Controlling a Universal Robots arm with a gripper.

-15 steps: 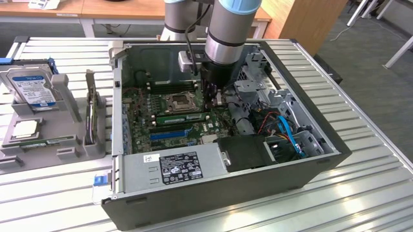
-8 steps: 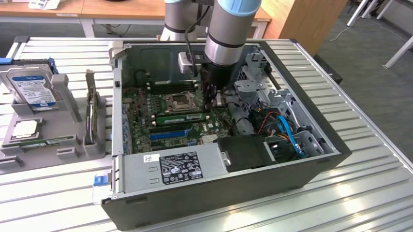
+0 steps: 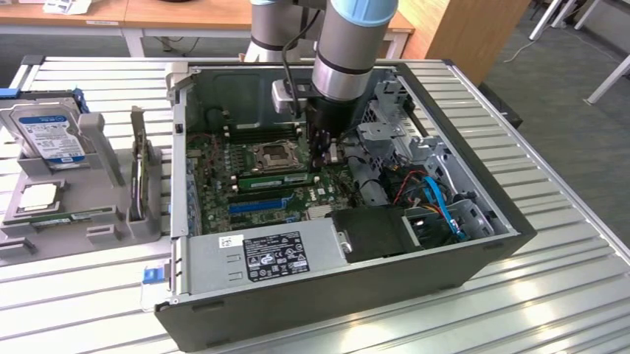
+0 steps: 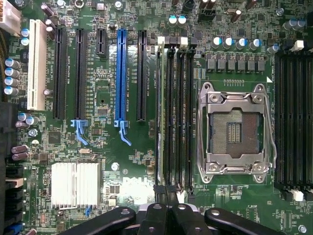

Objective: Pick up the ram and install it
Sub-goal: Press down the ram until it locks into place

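Closest to the wrist camera, the tool shows as black links and two fingers pressed together, closed on nothing that I can see. It hangs over one end of the bank of memory slots beside the empty processor socket. The ram stands on edge in the slot of that bank farthest from the socket, so I see just its thin top edge running the slot's length. I judge the fingers are shut to make a blunt pusher over the stick's end near the latch, though I cannot tell whether they touch it. The blue slot lies one black slot further off.

From the exterior view, the arm reaches straight down into the open computer case. The case lies on its side on the slatted worktop, so the board faces up to a vertical approach. The ram reads as a green strip between the socket and the blue slot, with the tool at its end toward the exterior view's right. A grey holder at the exterior view's left props up a hard drive.
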